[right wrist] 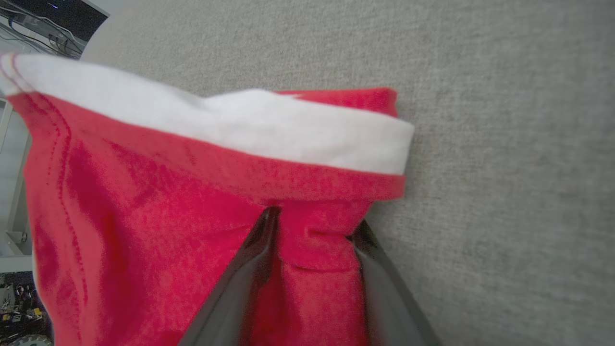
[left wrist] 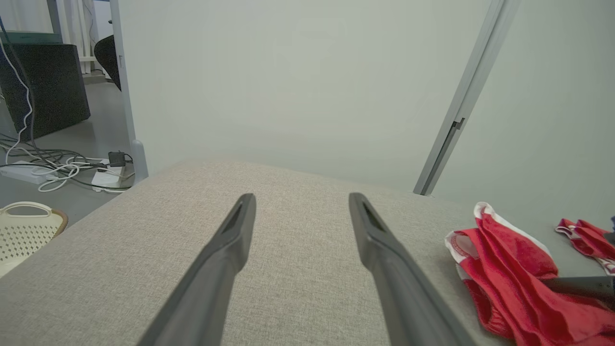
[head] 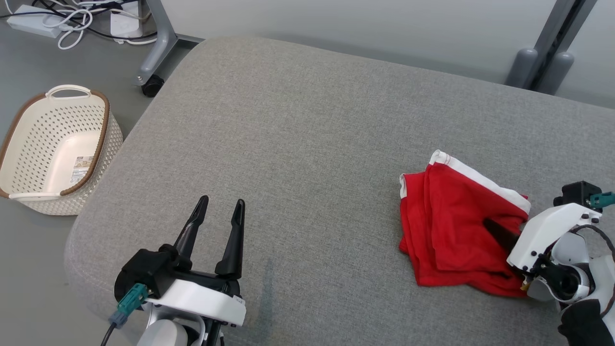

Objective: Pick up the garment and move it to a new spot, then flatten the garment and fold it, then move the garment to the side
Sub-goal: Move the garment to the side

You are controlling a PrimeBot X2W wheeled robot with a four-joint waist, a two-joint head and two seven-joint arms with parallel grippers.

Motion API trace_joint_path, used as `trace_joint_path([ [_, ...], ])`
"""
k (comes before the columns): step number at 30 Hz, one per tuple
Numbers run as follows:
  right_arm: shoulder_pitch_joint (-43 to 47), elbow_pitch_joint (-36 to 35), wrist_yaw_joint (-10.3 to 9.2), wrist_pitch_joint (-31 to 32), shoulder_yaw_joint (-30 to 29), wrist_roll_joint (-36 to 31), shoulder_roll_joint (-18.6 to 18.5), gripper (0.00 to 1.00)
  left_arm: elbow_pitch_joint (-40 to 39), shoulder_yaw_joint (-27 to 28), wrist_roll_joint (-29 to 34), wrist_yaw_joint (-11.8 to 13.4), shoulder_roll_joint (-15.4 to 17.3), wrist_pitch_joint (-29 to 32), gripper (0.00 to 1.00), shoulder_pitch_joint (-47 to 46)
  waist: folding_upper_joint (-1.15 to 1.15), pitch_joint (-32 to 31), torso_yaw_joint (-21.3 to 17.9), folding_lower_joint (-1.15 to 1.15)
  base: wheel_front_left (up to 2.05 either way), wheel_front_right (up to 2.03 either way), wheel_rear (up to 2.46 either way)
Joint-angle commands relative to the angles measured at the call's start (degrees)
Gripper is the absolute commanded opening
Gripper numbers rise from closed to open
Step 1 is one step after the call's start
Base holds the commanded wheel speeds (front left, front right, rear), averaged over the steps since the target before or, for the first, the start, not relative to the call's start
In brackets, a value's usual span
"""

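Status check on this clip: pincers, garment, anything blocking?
Left pincer open above cushion. Right pincer open, straddling a fold of red garment. No obstruction seen.

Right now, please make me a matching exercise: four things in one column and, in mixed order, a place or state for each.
1 garment
2 basket
3 left gripper
4 right gripper

a on the floor, left of the cushion
b open, holding nothing
c red, white band
d open, astride a red fold

Pairs: 1-c, 2-a, 3-b, 4-d
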Motion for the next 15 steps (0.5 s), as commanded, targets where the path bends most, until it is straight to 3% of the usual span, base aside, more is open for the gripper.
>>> trace_joint_path([
  [1,1.2,1.1,0.03,0.2,1.0,0.7,1.5,0.00,0.3,0.1,0.5,-0.1,0.1,-0.1,1.00,-0.7,0.00,-0.2,-0.3,0.00,0.00,0.00,0.00],
  [6,0.8,-0.9,0.03,-3.7,2.4,1.7,0.5,0.00,0.4,-0.2,1.0,-0.3,0.1,-0.1,1.00,-0.7,0.00,-1.9,-2.1,0.00,0.00,0.00,0.00],
  [15,-0.9,-6.0,0.03,-5.7,7.9,3.6,-1.0,0.00,-1.3,-1.1,1.6,-0.4,0.3,0.0,1.00,0.8,0.00,-5.1,-11.1,0.00,0.00,0.00,0.00],
])
